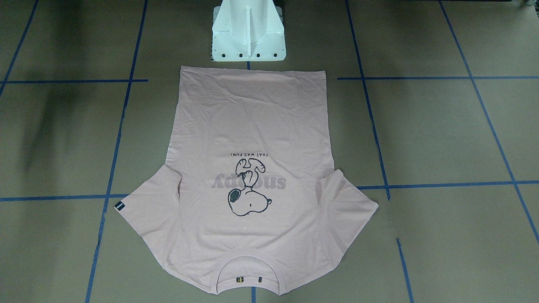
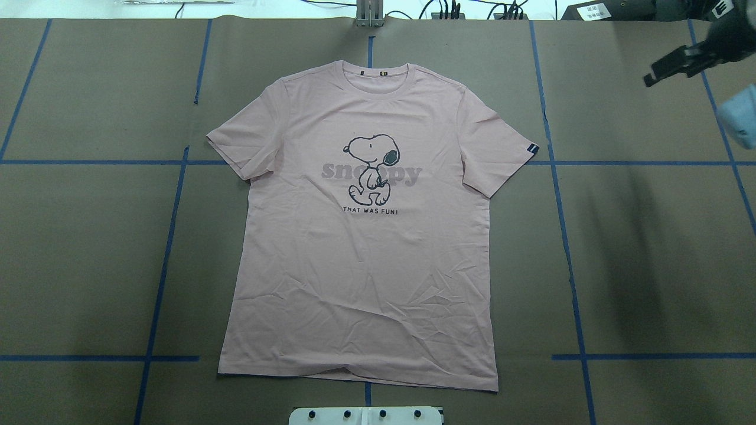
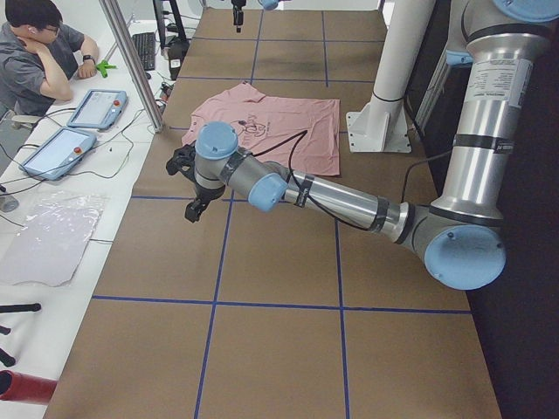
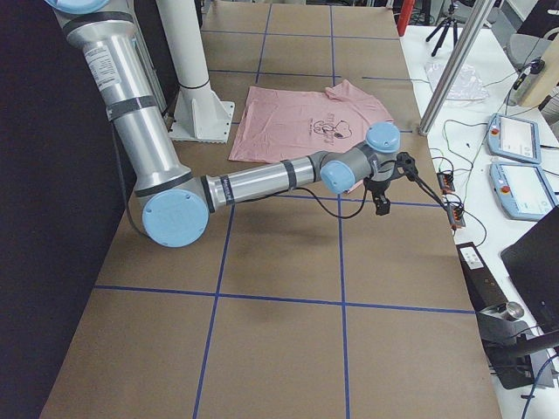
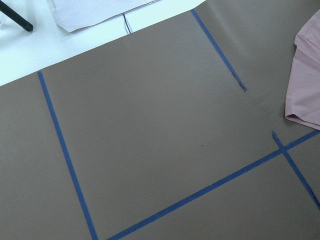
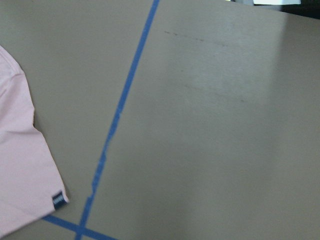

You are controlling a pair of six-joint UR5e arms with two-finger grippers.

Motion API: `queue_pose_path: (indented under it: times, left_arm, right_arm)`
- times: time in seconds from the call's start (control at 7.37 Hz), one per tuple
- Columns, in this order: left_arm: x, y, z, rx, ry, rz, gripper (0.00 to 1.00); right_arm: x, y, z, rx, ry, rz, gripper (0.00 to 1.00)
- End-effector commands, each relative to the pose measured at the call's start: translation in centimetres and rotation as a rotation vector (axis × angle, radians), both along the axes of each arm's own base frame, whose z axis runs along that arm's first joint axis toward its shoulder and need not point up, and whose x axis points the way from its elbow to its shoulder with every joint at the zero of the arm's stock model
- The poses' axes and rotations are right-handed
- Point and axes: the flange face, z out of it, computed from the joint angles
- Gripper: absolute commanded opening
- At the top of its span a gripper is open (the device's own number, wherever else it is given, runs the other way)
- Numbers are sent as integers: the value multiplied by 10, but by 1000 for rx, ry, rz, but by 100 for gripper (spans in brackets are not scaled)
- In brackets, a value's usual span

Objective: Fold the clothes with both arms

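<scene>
The clothes are one pale pink T-shirt (image 2: pixel 366 236) lying flat and front up at the table's middle, collar away from the robot, dog print (image 2: pixel 371 168) showing; it is spread out in the front-facing view too (image 1: pixel 252 168). My left gripper (image 3: pixel 187 188) hovers over bare table off the shirt's left sleeve (image 5: pixel 306 75); it is open. My right gripper (image 2: pixel 679 64) hangs beyond the tagged right sleeve (image 6: pixel 22 165), near the table's far right corner, its jaws open. It also shows in the exterior right view (image 4: pixel 391 185). Neither gripper touches the cloth.
The white pedestal base (image 1: pixel 248 35) stands just behind the hem. Blue tape lines (image 2: pixel 171 236) cross the brown table. A seated person (image 3: pixel 35 61), two tablets (image 3: pixel 92 109), a metal post (image 3: pixel 135 70) and a plastic sheet (image 3: pixel 48 236) sit along the operators' bench.
</scene>
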Motion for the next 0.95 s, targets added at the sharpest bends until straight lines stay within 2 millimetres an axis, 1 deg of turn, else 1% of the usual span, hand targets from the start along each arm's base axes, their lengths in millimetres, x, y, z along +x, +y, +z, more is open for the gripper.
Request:
queue_pose_path:
  times: [0.0,0.14,0.27,0.41,0.54,0.81]
  left_arm:
    - [55,-24,-12,-94,17,-24,100]
    - [61,-24,-12,-98,27,-41,100]
    - [62,-24,-16,-106,37,-50,100]
    - [61,-24,-21,-139,57,-82,100]
    - [62,-26,-26,-141,62,-86,100]
    - [63,-26,-26,-143,65,-87,100]
  right_arm:
    - [-134,-2,-62,-83,-23,109,100]
    - [-182,9,-56,-76,-27,160,100]
    - [-208,17,-40,-73,-6,144,100]
    - [-217,25,-27,-88,13,133,100]
    - [-221,27,-19,-101,22,129,100]
    - [-232,37,-2,-121,41,108,100]
